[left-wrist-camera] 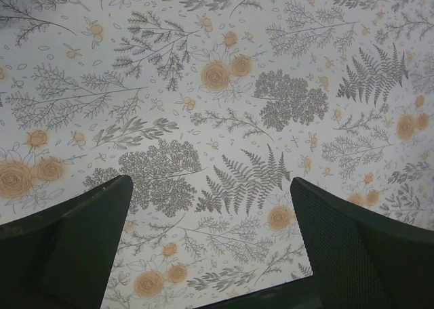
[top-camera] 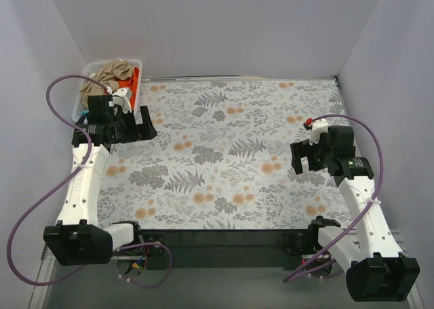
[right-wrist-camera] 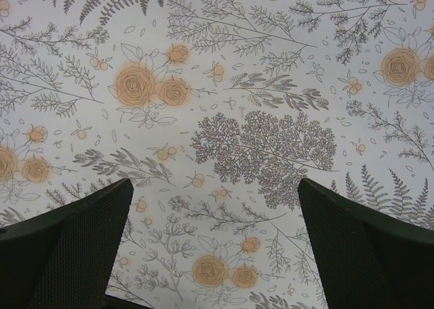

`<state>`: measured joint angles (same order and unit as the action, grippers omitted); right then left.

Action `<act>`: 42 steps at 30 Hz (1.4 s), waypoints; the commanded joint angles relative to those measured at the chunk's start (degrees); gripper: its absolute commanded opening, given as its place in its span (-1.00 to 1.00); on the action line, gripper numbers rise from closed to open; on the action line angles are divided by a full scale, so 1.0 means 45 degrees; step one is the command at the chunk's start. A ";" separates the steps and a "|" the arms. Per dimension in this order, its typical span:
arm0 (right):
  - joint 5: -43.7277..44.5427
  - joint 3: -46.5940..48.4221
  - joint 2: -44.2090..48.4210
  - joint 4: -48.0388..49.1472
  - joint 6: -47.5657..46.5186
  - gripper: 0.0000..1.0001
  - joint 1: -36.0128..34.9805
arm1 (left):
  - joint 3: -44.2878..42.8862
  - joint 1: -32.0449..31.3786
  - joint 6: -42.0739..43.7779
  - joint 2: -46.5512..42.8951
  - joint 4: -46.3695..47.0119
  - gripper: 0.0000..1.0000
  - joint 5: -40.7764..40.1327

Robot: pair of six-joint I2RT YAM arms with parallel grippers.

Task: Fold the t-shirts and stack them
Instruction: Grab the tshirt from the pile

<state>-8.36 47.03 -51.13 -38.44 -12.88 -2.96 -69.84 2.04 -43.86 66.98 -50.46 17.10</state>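
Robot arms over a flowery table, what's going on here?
Two robot arms are meant to fold and stack t-shirts, but nothing is folded yet. The tan shirt and the orange shirt lie bundled in the white basket at the far left corner. The left gripper hovers near that basket, the right gripper over the floral table cover; both are open and empty.

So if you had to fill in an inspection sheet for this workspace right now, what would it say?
Surface: floral table cover, lying flat.
Job's things: tan t-shirt and orange t-shirt bunched in the white basket at the far left corner; none folded yet.
Clutter: nothing seen.
Grippers: left gripper open beside the basket; right gripper open at the right side; both hold nothing.
Cables: purple cables loop off each arm.
Surroundings: plain pale walls.
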 commanded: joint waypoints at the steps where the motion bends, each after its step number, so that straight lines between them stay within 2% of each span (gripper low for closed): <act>1: -0.0291 0.0077 -0.0121 0.0475 -0.0125 0.96 0.0072 | -0.1371 -0.0005 0.0389 0.0621 -0.0310 0.96 -0.0380; 7: -0.0329 0.0077 -0.0219 0.0436 -0.0105 0.96 0.0072 | -0.4180 0.0054 0.0547 0.2825 -0.0410 0.96 -0.1142; 10: -0.0310 0.0116 -0.0258 0.0436 -0.0125 0.97 0.0072 | -0.4946 0.0307 0.0274 0.3551 0.0059 0.96 -0.1690; 13: -0.0329 0.0097 -0.0238 0.0416 -0.0105 0.97 0.0072 | -0.6214 0.1125 -0.0233 0.4761 0.0411 0.96 -0.0893; 16: -0.0407 0.0116 -0.0258 0.0436 -0.0106 0.96 0.0072 | -0.8242 0.2258 -0.0644 0.6477 0.0510 0.94 0.0240; 21: -0.0525 0.0077 -0.0511 0.0416 -0.0106 0.97 0.0072 | -1.2438 0.3021 -0.0684 0.9638 0.0099 0.90 0.0262; 22: -0.0544 0.0097 -0.0550 0.0436 -0.0144 0.97 0.0053 | -1.2738 0.3100 -0.0703 0.9937 0.0196 0.89 0.0010; 30: -0.0584 0.0097 -0.0785 0.0436 -0.0145 0.97 0.0072 | -1.2897 0.3764 -0.0957 1.1637 0.2732 0.75 -0.1085; 39: -0.0447 0.0077 -0.0883 0.0455 -0.0125 0.97 0.0053 | -1.3287 0.4077 -0.0977 1.3784 0.4159 0.67 -0.1866; 42: -0.0447 0.0077 -0.0941 0.0436 -0.0125 0.97 0.0072 | -1.3424 0.4136 -0.0938 1.4370 0.4667 0.53 -0.2100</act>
<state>-10.22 47.03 -54.92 -38.44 -13.45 -2.85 -127.72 20.14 -48.03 131.00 -33.45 9.96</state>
